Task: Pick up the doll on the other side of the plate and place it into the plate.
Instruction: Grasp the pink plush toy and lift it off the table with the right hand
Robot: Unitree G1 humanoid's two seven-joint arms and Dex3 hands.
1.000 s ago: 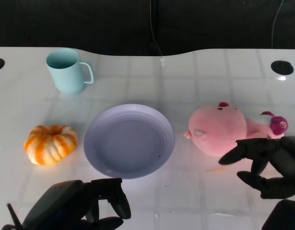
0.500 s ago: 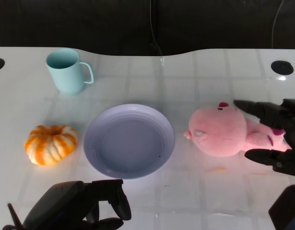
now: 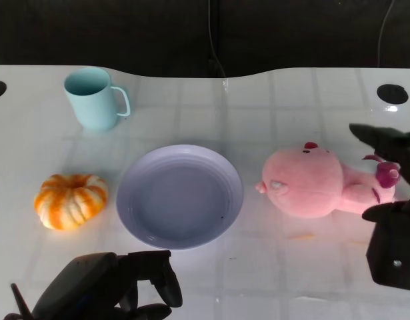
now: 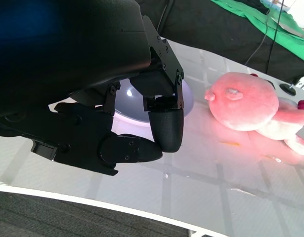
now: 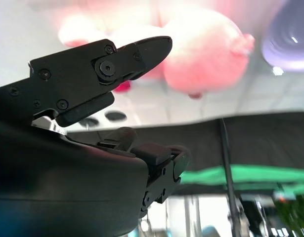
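Observation:
The pink plush doll (image 3: 311,181) lies on its side on the white table, just right of the lavender plate (image 3: 128,200), head toward the plate. My right hand (image 3: 397,233) is at the picture's right edge by the doll's rear end, fingers spread above and below it, holding nothing. The right wrist view shows one finger (image 5: 137,54) stretched over the doll (image 5: 201,49), with the plate (image 5: 290,39) beyond. My left hand (image 3: 118,287) rests near the table's front edge, below the plate, fingers curled in on nothing. From the left wrist its fingers (image 4: 164,123) partly hide the plate (image 4: 187,101), and the doll (image 4: 245,101) lies beyond.
A light blue mug (image 3: 95,99) stands at the back left. An orange and white pumpkin (image 3: 70,200) sits left of the plate. Round dark holes (image 3: 391,93) mark the table's far corners. A dark backdrop runs behind the table's back edge.
My right hand has gone from in front of the doll to its right end, now partly off the picture's edge. The doll, plate and left hand have not moved.

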